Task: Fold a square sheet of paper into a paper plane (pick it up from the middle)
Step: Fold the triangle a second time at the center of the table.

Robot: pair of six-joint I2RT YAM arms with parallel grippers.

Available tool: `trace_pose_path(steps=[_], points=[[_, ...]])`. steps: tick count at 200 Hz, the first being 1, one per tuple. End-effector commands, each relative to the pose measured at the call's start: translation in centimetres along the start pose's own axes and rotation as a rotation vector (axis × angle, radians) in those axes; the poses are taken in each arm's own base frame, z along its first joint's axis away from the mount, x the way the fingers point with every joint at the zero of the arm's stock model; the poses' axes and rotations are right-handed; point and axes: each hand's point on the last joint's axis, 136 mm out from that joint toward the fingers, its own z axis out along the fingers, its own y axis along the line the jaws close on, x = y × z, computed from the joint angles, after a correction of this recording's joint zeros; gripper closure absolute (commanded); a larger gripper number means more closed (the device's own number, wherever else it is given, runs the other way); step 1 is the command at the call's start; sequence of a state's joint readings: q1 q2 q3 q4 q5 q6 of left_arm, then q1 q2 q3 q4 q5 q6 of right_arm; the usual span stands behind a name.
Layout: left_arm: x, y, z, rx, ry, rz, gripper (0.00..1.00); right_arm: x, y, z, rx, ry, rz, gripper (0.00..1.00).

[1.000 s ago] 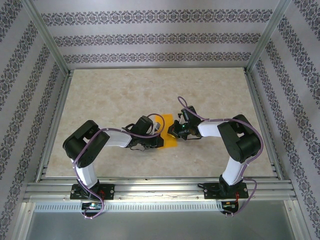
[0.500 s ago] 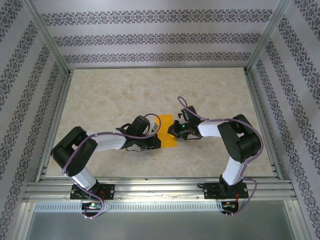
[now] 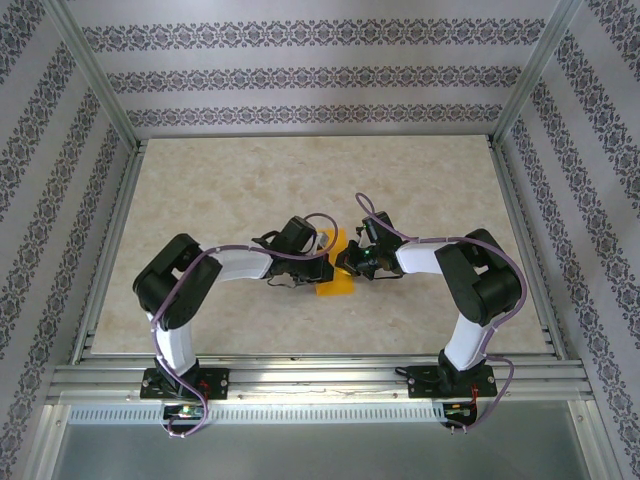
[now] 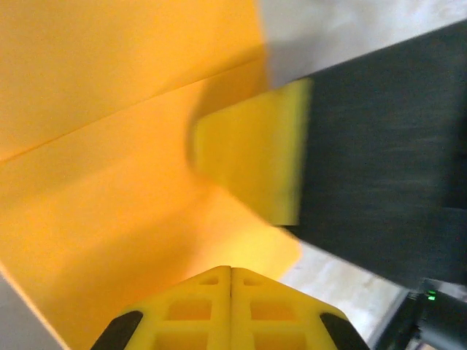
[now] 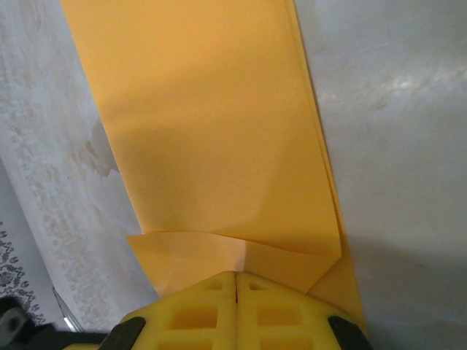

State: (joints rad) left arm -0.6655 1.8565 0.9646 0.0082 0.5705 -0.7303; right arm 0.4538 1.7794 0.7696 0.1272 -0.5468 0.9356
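Observation:
The square sheet of paper [image 3: 338, 284], bright orange and partly folded, lies mid-table between both grippers, its far part flat. From the left, my left gripper [image 3: 322, 266] reaches its edge. In the left wrist view the sheet [image 4: 109, 109] shows a crease and lies under the left gripper [image 4: 231, 268], which is shut. My right gripper [image 3: 347, 262] meets the sheet from the right. In the right wrist view the right gripper [image 5: 237, 274] is shut on a small turned-up flap of the folded sheet [image 5: 211, 131]. One of the right gripper's yellow fingers [image 4: 252, 160] rests on the paper.
The marbled beige table [image 3: 250, 190] spreads wide behind and to both sides of the paper. An aluminium rail [image 3: 320, 375] borders the near edge by the arm bases. Patterned walls [image 3: 300, 75] enclose the back and sides.
The left arm swung out and back, and its gripper now sits farther from me against the sheet. The paper's far part, flat half a second ago, is still flat. The right arm stayed put.

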Motion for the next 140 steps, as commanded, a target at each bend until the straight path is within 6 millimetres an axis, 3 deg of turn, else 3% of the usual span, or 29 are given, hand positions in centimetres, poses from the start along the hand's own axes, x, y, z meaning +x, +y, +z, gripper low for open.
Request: trace_pose_path(steps=[1, 41, 82, 113, 140], points=[[0.8, 2.5, 0.3, -0.084, 0.025, -0.01, 1.0, 0.9, -3.9, 0.3, 0.119, 0.013, 0.059, 1.0], [4.2, 6.4, 1.0, -0.151, 0.079, -0.07, 1.0, 0.6, -2.8, 0.0, 0.087, 0.01, 0.031, 1.0], [4.9, 6.3, 1.3, -0.106, 0.078, -0.08, 1.0, 0.4, 0.8, -1.5, 0.02, -0.016, -0.109, 1.0], [4.7, 6.1, 1.4, -0.1, 0.078, -0.076, 1.0, 1.8, 1.8, -0.4, -0.031, 0.059, -0.138, 1.0], [4.6, 6.1, 1.4, -0.1, 0.076, -0.072, 1.0, 2.8, 0.7, 1.2, -0.005, 0.118, -0.137, 1.0]])
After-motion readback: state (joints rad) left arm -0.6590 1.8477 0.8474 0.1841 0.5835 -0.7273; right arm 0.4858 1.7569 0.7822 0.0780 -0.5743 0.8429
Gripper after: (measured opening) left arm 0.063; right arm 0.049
